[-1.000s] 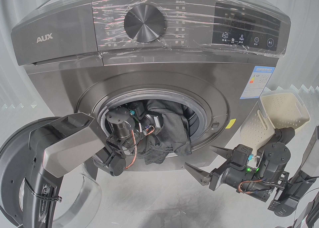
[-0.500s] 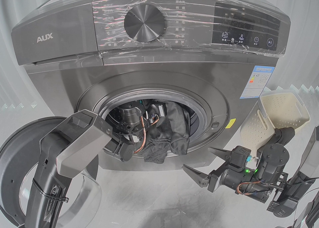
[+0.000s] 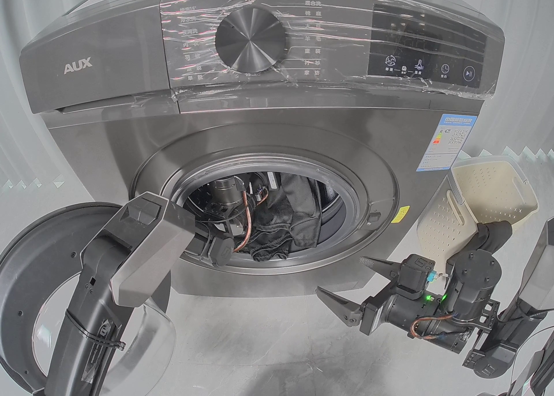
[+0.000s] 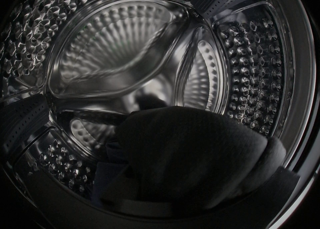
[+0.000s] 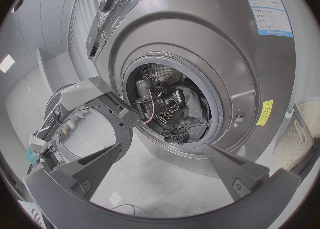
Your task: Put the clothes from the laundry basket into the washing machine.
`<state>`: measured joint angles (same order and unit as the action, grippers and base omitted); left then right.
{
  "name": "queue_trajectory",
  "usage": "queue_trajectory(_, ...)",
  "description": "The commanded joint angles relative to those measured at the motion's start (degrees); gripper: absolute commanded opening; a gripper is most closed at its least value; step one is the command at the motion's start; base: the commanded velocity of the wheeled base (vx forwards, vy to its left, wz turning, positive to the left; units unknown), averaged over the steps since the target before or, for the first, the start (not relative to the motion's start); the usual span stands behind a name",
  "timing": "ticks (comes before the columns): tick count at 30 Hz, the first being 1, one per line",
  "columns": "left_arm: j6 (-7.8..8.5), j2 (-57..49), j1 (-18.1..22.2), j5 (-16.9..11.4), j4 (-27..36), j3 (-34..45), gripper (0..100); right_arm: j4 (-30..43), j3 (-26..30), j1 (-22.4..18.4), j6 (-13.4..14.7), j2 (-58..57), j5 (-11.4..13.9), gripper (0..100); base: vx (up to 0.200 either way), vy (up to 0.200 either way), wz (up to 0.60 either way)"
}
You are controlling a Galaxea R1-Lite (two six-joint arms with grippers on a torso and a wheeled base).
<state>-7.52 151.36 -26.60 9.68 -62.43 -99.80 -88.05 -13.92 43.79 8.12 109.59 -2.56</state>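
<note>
Grey flooring (image 3: pixel 259 333) is fronting the washing machine (image 3: pixel 346 143), whose drum mouth (image 3: pixel 341 185) is holding dark clothes (image 3: pixel 288 218) against the left gripper (image 5: pixel 170 102), grip impossible to tell, while the right gripper (image 3: pixel 340 276) is hanging open near the laundry basket (image 3: pixel 438 230).

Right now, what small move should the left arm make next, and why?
Probably carry the dark garment a little deeper into the drum: its lower folds hang at the door opening's rim, near the front.

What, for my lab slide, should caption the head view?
Left arm inside the open washing machine with a dark garment; open right gripper hovers by the laundry basket.
</note>
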Motion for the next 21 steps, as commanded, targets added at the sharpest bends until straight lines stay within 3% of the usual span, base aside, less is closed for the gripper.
queue_trajectory(1,-0.65,-3.61,-0.29,0.08,0.11,5.85,100,-0.01,0.03,-0.02,0.05,0.18,0.01,100,0.000,0.000,0.00)
queue_trajectory(5,-0.56,-9.33,-0.82,-0.89,2.31,14.64,100,-0.01,0.03,0.07,0.05,0.18,0.01,100,0.000,0.000,0.00)
queue_trajectory(6,-0.56,-12.84,-1.53,-1.94,4.86,20.53,100,-0.01,-0.05,0.07,-0.03,0.18,0.01,100,0.000,0.000,0.00)
queue_trajectory(8,-0.56,-13.90,-1.88,-2.47,5.47,22.20,100,-0.01,-0.05,0.07,0.05,0.18,0.01,100,0.000,0.000,0.00)
queue_trajectory(9,-0.65,-16.89,-2.84,-4.49,7.06,26.77,100,-0.01,-0.05,0.07,-0.03,0.18,-0.08,100,0.000,0.000,0.00)
queue_trajectory(17,0.14,-20.14,-5.66,-7.13,11.63,33.97,100,0.07,-0.05,0.16,0.05,0.18,-0.08,100,0.000,0.000,0.00)
queue_trajectory(21,1.46,-18.03,-6.53,-8.19,11.54,36.17,100,-0.01,0.03,0.16,0.05,0.18,-0.08,100,0.000,0.000,0.00)
